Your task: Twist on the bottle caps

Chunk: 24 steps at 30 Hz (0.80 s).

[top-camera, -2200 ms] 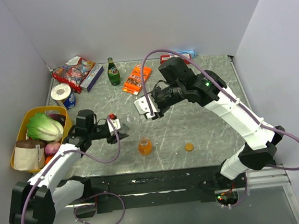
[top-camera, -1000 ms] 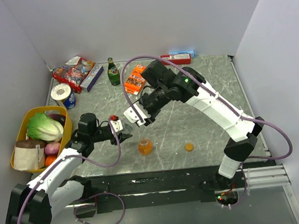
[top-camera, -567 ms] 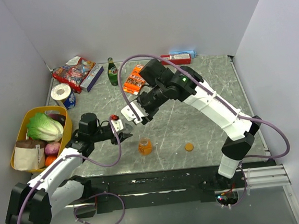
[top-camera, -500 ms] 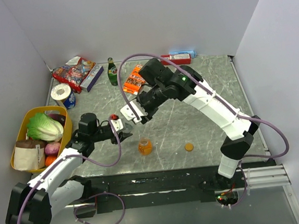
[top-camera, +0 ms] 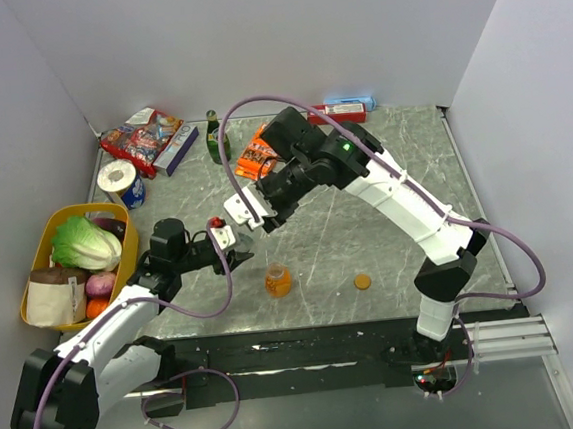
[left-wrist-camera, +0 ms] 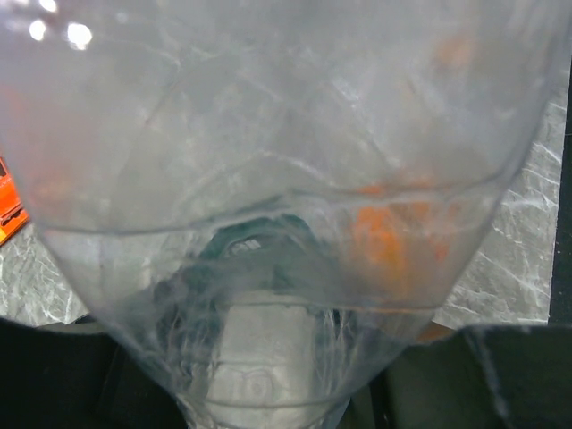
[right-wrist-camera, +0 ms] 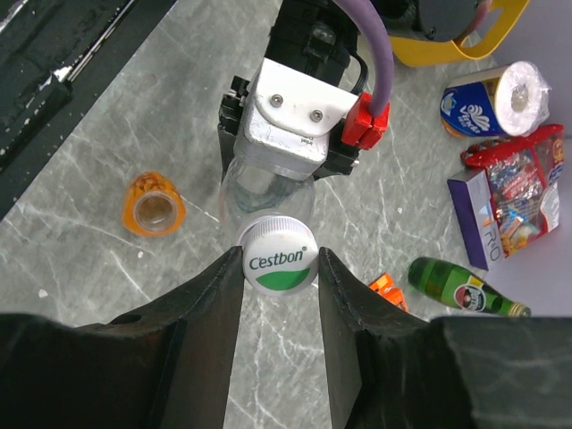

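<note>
I'm watching the right gripper (right-wrist-camera: 279, 268) clamping its jaws on the white cap (right-wrist-camera: 279, 253), whose green-marked top is reading "Cestbon", right at the mouth of the clear bottle (right-wrist-camera: 261, 189). The left gripper (top-camera: 231, 241) is holding that bottle, jaws apparently clamped around it. The orange bottle (top-camera: 278, 279) is standing uncapped on the desk (top-camera: 357, 222), with the orange cap (top-camera: 363, 281) nearby.

Overhead view, twelve o'clock at the far wall. On the table (top-camera: 349, 241), the free bottle (top-camera: 277, 281) stands near the front edge. The free cap (top-camera: 362, 281) lies at its three o'clock, well apart. At its eleven o'clock my left gripper (top-camera: 231, 239) holds the held bottle (right-wrist-camera: 266, 189). My right gripper (top-camera: 251, 218) has the held cap (right-wrist-camera: 279, 256) at that bottle's mouth; I cannot confirm contact. The basket (top-camera: 37, 258) sits at the table's nine o'clock.
</note>
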Motion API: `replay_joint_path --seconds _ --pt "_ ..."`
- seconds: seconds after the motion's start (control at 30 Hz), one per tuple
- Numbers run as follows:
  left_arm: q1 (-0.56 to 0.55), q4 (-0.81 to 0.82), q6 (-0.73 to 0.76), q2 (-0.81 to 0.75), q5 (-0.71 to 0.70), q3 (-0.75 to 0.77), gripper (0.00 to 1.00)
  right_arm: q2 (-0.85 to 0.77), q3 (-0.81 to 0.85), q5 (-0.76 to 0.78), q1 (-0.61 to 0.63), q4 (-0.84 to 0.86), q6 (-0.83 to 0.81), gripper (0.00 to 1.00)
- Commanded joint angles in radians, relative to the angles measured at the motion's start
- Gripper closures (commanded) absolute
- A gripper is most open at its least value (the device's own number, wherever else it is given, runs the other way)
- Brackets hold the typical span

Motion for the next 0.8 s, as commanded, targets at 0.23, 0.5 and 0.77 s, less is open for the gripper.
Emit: replay_joint_path --seconds 0.23,0.5,0.77 --pt "-0.007 0.048 0.053 -0.038 0.025 -0.009 0.99 0.002 0.024 0.008 -0.033 -0.04 0.118 0.57" --pt "-0.007 0.069 0.01 -0.017 0.018 0.006 0.99 0.001 0.024 -0.019 -0.027 -0.067 0.057 0.56" --pt "-0.007 0.106 -0.044 0.017 0.018 0.026 0.99 -0.013 -0.002 -0.021 -0.018 -0.072 0.019 0.55"
